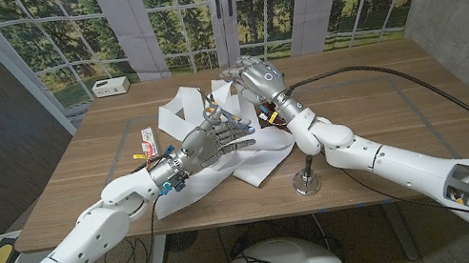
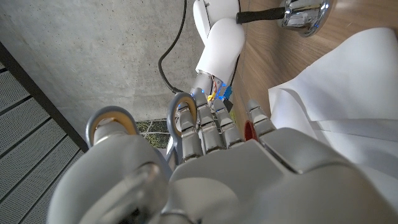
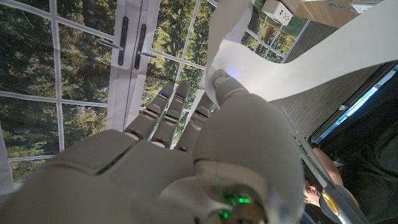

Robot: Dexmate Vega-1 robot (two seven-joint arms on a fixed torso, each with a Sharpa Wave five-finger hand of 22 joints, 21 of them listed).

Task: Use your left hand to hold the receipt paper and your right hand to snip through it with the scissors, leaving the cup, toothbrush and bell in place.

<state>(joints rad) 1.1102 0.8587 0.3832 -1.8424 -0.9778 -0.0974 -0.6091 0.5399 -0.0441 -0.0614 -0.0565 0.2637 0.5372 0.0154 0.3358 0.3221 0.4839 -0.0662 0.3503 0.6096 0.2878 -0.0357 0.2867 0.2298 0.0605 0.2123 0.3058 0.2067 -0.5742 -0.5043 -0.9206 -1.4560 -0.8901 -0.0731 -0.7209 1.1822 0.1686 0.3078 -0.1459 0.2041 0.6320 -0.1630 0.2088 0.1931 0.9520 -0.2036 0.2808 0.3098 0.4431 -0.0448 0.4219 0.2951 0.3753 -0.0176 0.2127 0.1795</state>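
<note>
The white receipt paper [image 1: 262, 151] lies crumpled at the table's middle, and a strip of it [image 3: 323, 59] rises to my right hand [image 1: 256, 79]. That hand is raised above the table and pinches the strip at its thumb [image 3: 222, 84]. My left hand [image 1: 215, 141] hovers over the paper, fingers pointing towards the right hand. The scissors [image 1: 217, 111] stick up from it. Their grey handle loops [image 2: 179, 118] sit around its fingers. A silver bell [image 1: 307, 180] stands near the front edge, under my right forearm. Part of a dark red cup [image 1: 275, 121] shows behind my right wrist.
A white and red toothbrush pack [image 1: 149, 143] lies left of the paper. A small white box [image 1: 110, 86] sits at the back left corner. A black cable [image 1: 369, 71] runs across the right side of the table [image 1: 386, 114].
</note>
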